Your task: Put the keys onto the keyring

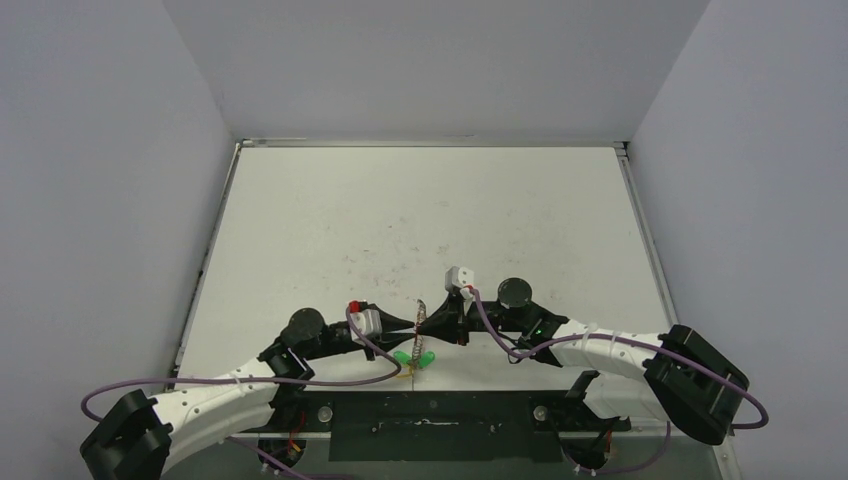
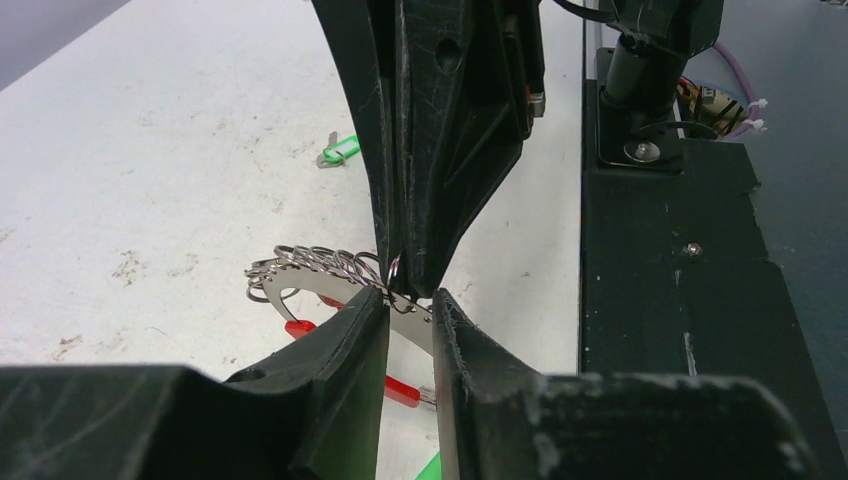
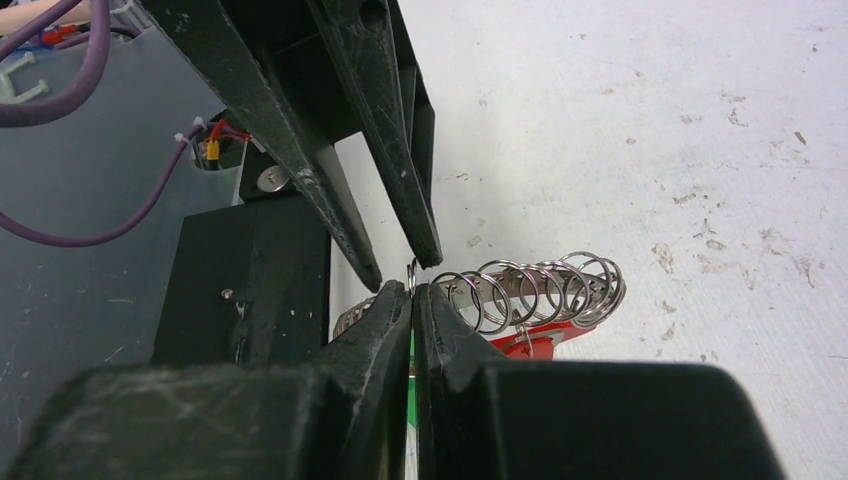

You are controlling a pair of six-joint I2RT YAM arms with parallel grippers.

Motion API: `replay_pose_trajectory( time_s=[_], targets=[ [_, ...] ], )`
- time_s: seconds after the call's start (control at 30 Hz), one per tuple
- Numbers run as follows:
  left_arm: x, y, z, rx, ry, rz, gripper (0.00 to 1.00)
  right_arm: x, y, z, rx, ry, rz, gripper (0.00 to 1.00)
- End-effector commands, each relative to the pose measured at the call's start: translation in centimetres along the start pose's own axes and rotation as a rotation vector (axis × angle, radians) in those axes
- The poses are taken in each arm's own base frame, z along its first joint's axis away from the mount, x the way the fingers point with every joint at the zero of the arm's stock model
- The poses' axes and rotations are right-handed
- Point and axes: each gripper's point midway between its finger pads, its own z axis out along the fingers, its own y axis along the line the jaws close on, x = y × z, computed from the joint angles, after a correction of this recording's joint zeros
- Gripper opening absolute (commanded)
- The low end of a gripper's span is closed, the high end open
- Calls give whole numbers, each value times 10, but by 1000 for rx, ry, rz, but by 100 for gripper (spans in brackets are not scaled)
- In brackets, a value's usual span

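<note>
2 end effectors, left (image 2: 410, 300) and right (image 3: 411, 292), meet at the keyring (image 3: 530, 290) above the worktop (image 1: 420, 220), only the right one pinching it; green keys (image 1: 415, 357) lie loose, so threading looks unfinished.

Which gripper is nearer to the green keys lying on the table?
Left, only slightly. The left gripper meets the right gripper at the keyring; the green keys lie just below their tips, a little toward the left side.

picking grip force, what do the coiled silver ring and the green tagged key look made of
Coiled silver keyring: looks like thin bare steel wire, with bright glints on its loops. Green-headed key: the head looks like matte plastic, flat in colour without glare; its small grey blade is probably metal.
</note>
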Motion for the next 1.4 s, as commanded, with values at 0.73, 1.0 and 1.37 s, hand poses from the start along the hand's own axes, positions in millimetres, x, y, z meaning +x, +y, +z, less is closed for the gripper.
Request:
replay_pose_trajectory(
  time_s=[0.73, 1.0, 1.37],
  targets=[
    [-29, -8, 1, 33, -73, 34, 21, -32, 11, -6, -59, -72, -248, 0],
    [-36, -10, 6, 56, -101, 39, 17, -29, 12, -5, -69, -44, -277, 0],
    [-33, -18, 12, 101, -90, 26, 7, -31, 13, -3, -69, -43, -286, 0]
  ],
)
